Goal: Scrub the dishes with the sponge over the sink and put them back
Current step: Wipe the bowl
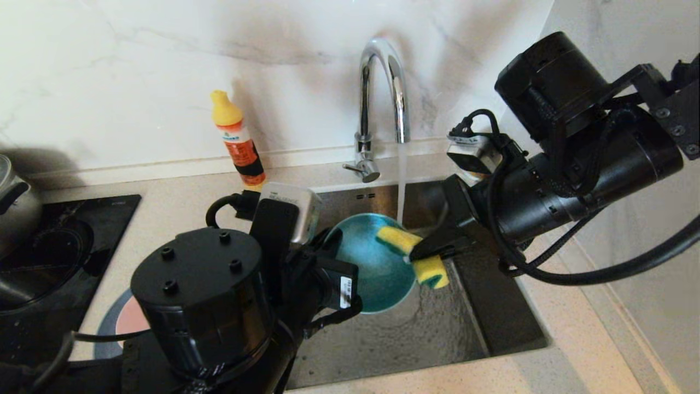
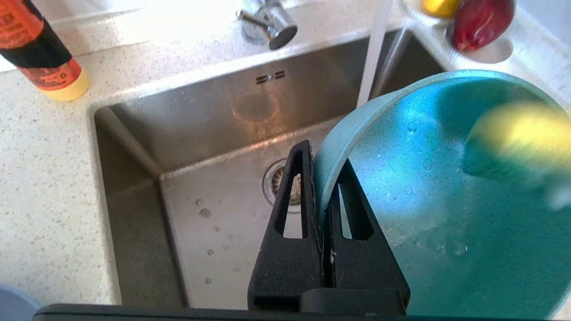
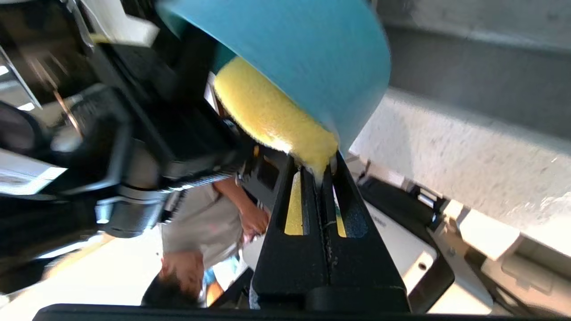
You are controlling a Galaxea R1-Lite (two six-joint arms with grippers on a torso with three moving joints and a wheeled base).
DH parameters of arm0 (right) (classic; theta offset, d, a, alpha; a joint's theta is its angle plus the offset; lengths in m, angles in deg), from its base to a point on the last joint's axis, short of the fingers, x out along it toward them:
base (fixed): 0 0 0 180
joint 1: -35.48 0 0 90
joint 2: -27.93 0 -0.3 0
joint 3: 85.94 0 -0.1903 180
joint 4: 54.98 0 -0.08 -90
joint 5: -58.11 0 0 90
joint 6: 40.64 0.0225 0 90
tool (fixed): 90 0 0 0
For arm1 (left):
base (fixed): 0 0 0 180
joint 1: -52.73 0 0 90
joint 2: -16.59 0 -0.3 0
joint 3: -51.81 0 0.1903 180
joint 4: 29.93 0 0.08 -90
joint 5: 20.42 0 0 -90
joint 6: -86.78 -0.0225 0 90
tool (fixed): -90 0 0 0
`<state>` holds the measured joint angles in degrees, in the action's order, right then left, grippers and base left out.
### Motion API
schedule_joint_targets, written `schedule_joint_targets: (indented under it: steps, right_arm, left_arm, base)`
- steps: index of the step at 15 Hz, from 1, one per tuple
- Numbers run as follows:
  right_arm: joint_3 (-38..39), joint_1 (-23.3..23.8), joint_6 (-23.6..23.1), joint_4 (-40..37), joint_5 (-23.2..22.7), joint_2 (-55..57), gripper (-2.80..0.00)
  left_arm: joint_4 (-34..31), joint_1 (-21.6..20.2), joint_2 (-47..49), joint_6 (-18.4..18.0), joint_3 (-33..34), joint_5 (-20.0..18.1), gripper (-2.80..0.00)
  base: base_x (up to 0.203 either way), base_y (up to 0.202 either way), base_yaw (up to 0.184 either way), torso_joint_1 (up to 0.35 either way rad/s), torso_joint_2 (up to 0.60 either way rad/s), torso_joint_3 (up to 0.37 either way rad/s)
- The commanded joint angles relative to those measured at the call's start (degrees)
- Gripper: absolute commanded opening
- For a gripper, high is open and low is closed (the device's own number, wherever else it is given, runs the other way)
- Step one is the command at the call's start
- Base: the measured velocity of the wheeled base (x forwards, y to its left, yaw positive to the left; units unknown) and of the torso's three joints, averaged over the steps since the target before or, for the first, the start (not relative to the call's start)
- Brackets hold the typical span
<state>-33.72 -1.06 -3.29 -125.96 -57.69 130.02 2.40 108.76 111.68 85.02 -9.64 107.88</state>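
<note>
Mid-scrub over the square steel sink [image 1: 492,323]: the left gripper [image 2: 322,178] pinches the small teal bowl's [image 1: 372,268] rim while the right gripper [image 3: 317,171], clamped on the yellow, green-backed foam sponge [image 1: 418,254], probably needs wiping strokes next.

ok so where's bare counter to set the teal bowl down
Bare counter lies between the cooktop and the sink, in front of the soap bottle. The front right corner is bare too. Over the sink, both arms crowd.

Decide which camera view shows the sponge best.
Head view: the whole sponge shows, pinched in the right tool against the teal bowl. Left wrist view blurs it; right wrist view shows part.
</note>
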Motion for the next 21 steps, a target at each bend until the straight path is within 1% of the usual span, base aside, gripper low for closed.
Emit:
schedule_joint_targets:
  steps: [1,6,9,13,21]
  right_arm:
    - [1.0,-1.7,0.3,-0.3,-0.3,0.6,-2.8]
    - [-0.3,-6.2,0.2,0.0,-0.1,2.9,-2.8]
    - [-2.4,-6.6,0.2,-0.1,0.0,4.1,-2.8]
    - [-6.0,-5.9,0.4,-0.2,0.0,3.4,-2.8]
    - [-5.7,-0.8,0.3,-0.6,0.0,-0.9,-2.8]
  left_arm:
    - [0.5,-0.1,0.0,0.1,-0.5,0.3,-2.8]
    - [0.5,-0.2,0.4,0.4,-1.0,0.9,-2.8]
    - [1.9,-0.2,1.1,0.3,-1.1,0.9,-2.8]
    - [2.0,-0.2,1.0,0.3,-0.7,0.9,-2.8]
    - [2.0,-0.2,0.9,0.0,-0.5,0.9,-2.8]
  base:
    - [0.0,0.0,0.0,0.0,0.0,0.0]
    - [0.0,0.0,0.0,0.0,0.0,0.0]
    - [0.0,0.0,0.0,0.0,0.0,0.0]
    - [0.0,0.0,0.0,0.0,0.0,0.0]
    - [0.0,0.0,0.0,0.0,0.0,0.0]
